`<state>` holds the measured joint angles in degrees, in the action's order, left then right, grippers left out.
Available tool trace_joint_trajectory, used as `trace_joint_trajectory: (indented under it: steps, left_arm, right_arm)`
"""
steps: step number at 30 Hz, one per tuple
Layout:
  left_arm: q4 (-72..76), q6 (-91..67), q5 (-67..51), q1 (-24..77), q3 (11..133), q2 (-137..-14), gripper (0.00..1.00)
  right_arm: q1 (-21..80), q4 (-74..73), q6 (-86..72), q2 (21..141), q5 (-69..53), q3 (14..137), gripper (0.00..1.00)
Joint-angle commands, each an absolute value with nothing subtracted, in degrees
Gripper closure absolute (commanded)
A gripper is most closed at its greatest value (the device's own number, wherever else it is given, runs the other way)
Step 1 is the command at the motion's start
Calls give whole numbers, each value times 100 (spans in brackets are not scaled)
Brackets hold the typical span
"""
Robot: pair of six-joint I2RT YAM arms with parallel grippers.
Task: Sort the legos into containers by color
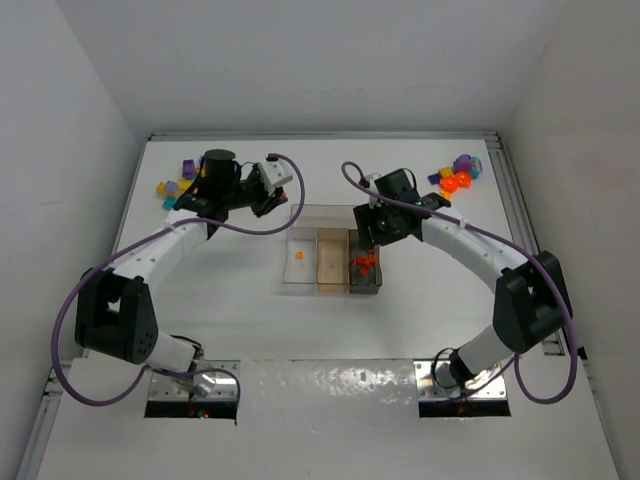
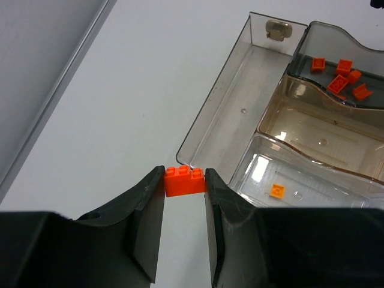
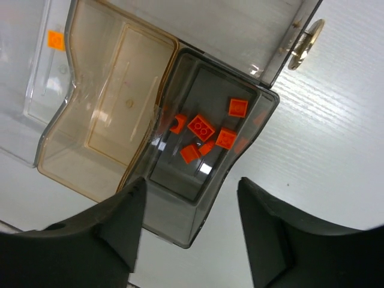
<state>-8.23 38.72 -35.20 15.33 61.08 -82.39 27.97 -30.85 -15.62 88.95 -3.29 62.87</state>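
Where tabletop (image 1: 230, 310) carries tray (image 1: 310, 213), right gripper (image 3: 191, 195) hangs spread over grey compartment (image 3: 174, 180) holding orange-red bricks (image 3: 201, 127): bars left arm's way in, clash possible. Left gripper (image 2: 185, 187) pinches orange-red brick (image 2: 180, 180) by its ends, just beside wide section (image 2: 240, 108); shallow hold, may slip. Orange piece (image 2: 276, 191) in clear compartment (image 2: 324, 198): wrong-bin lure.

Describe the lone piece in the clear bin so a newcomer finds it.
Mid-table sits the tray; its leftmost narrow bin, seen from above, is clear. The small orange square inside lies alone, while several orange-red bricks cluster in the grey bin.
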Motion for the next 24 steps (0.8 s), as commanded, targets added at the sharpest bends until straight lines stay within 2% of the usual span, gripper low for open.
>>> trace_joint_trajectory:
  steps: [1, 5, 11, 18, 24]
  left_arm:
    - [-642, 3797, -3709, 1564, 6372, -8130, 100]
    - [-633, 3421, -3631, 1835, 6521, -8296, 100]
    - [-1064, 3014, -3727, 2890, 7154, -9228, 100]
    - [-660, 3050, -3963, 3726, 7462, -10106, 100]
    - [297, 2619, -3921, 4288, 7375, -10598, 100]
  right_arm:
    - [2830, -3102, -1678, 8675, -37, 6731, 41]
    - [2638, -3138, -2012, 8394, 813, 6838, 50]
    - [1778, -2953, -2952, 7656, 1959, 6285, 50]
    - [1661, -2830, -2892, 6997, 2145, 5854, 50]
    - [1661, -2804, -2900, 6654, 1899, 5634, 49]
